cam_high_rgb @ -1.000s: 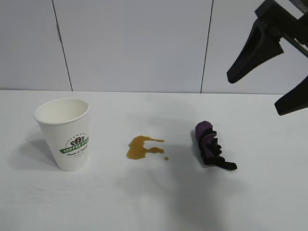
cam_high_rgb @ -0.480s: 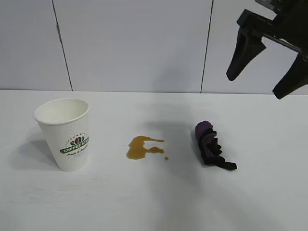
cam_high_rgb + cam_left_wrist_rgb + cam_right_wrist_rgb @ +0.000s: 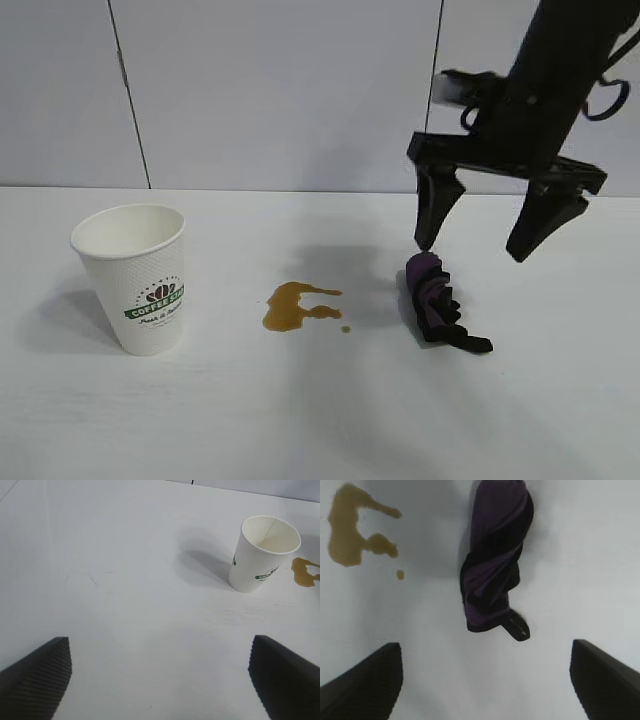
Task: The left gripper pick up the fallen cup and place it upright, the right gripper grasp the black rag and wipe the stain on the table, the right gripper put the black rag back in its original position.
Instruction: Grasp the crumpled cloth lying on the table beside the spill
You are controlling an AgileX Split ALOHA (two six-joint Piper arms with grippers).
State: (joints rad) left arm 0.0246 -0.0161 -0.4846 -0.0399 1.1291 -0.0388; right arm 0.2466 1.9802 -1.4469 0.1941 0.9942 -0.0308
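Since the earlier frames the right gripper (image 3: pixel 477 246) has swung down from the upper corner to hover over the table (image 3: pixel 300 420), fingers spread wide. The cup (image 3: pixel 135 276) stands upright (left gripper (image 3: pixel 160 675) hangs apart from it, fingers parted). The black rag (image 3: pixel 438 303) lies directly below, long axis crossing the fingers' gap, beside the stain (image 3: pixel 293 305).

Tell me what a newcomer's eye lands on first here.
The right gripper hangs open just above the black rag. To the rag's left lies the amber stain on the white table, and further left the cup stands upright.
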